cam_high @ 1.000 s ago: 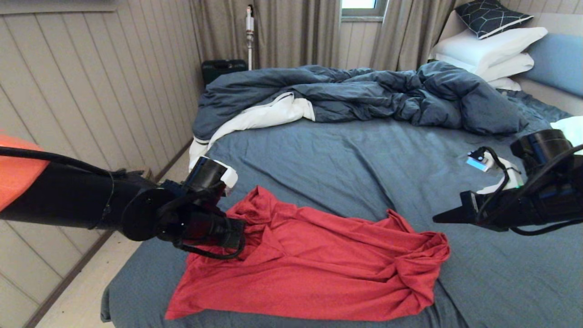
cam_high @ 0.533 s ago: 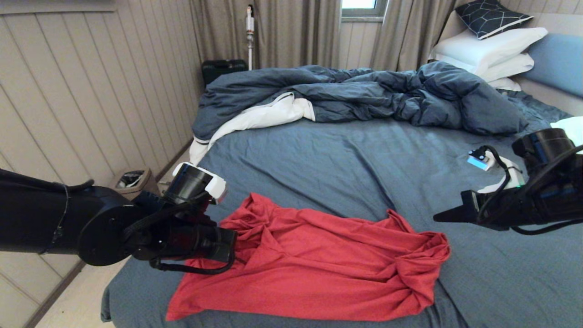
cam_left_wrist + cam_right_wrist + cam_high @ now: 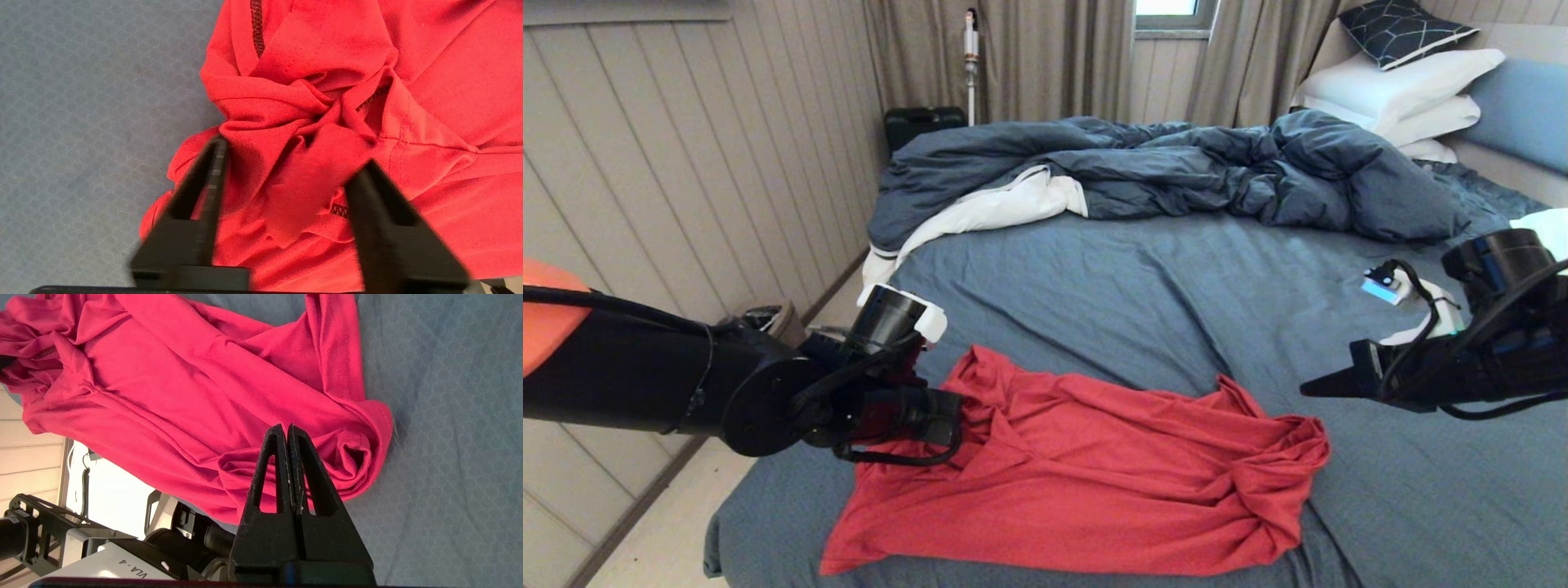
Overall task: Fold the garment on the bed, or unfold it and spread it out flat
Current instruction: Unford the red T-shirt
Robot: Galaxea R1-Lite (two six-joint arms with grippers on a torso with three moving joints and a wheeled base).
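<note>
The red garment (image 3: 1078,482) lies crumpled on the near part of the bed (image 3: 1160,286), bunched at both its left and right ends; no print shows. My left gripper (image 3: 960,416) is at the garment's left bunched end. In the left wrist view it (image 3: 294,153) is open, its two fingers straddling a knot of red folds (image 3: 310,102), not closed on them. My right gripper (image 3: 1307,390) hovers just right of the garment's rolled right end, shut and empty; in the right wrist view it (image 3: 287,426) points at that roll (image 3: 359,457).
A rumpled dark blue duvet (image 3: 1176,167) with white lining lies across the far half of the bed, with white pillows (image 3: 1405,90) at the far right. The bed's left edge drops to the floor, where a small bin (image 3: 768,314) stands by the panelled wall.
My left arm pulled back to the left, then returned to the right against the garment's left end. That end's raised peak sits slightly lower. The right arm has stayed still.
</note>
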